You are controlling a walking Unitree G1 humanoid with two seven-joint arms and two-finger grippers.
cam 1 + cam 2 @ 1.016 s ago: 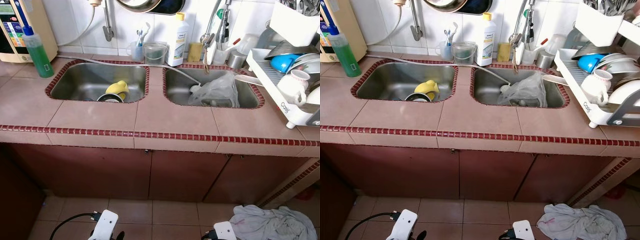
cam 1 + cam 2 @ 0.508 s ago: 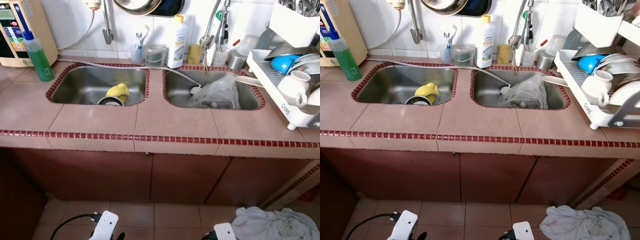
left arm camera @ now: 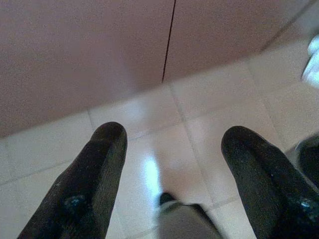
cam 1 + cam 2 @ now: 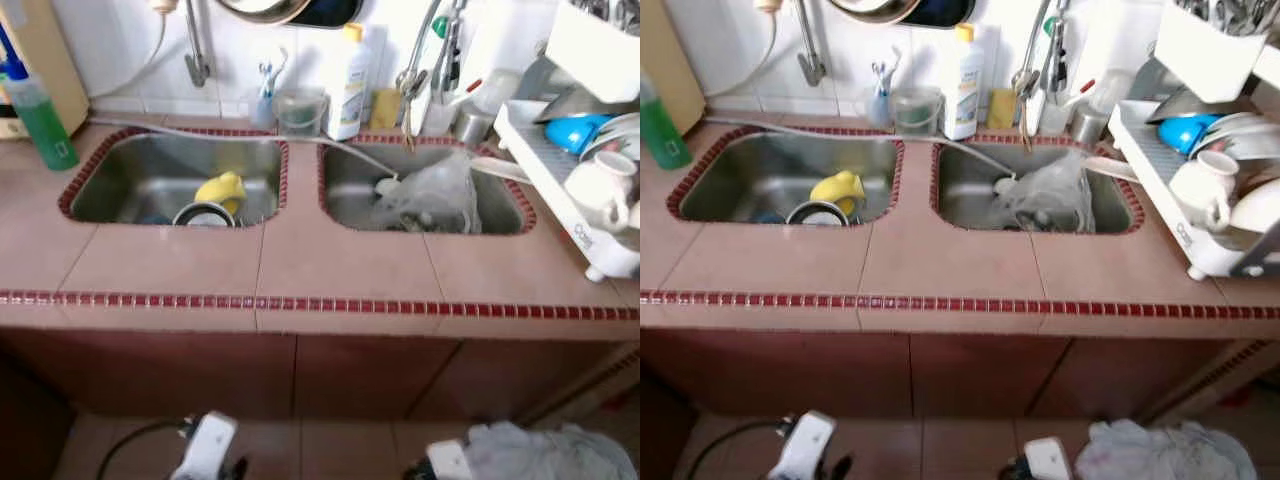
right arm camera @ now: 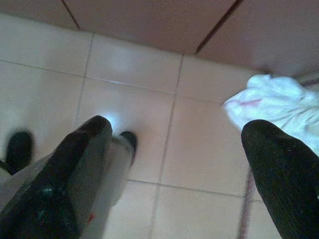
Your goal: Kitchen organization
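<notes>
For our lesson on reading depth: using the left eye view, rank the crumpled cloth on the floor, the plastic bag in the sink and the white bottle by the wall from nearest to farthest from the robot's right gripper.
1. Crumpled cloth, on the floor beside the right gripper.
2. Plastic bag, in the right-hand sink.
3. White bottle, against the wall.

A counter [image 4: 300, 270] of pinkish-brown tiles runs across the room, its front edge trimmed with a band of small dark red tiles [image 4: 330, 303] — the same red trim rings two steel sinks [image 4: 150, 185] set side by side in it. Behind rises a wall of white tiles [image 4: 130, 50]. Below the counter stand reddish-brown cabinet doors [image 4: 150, 370], shaded. The floor [image 5: 134, 74] is pale tile with thin grout lines — a bright glint, probably a ceiling light's reflection, sits on it.
</notes>
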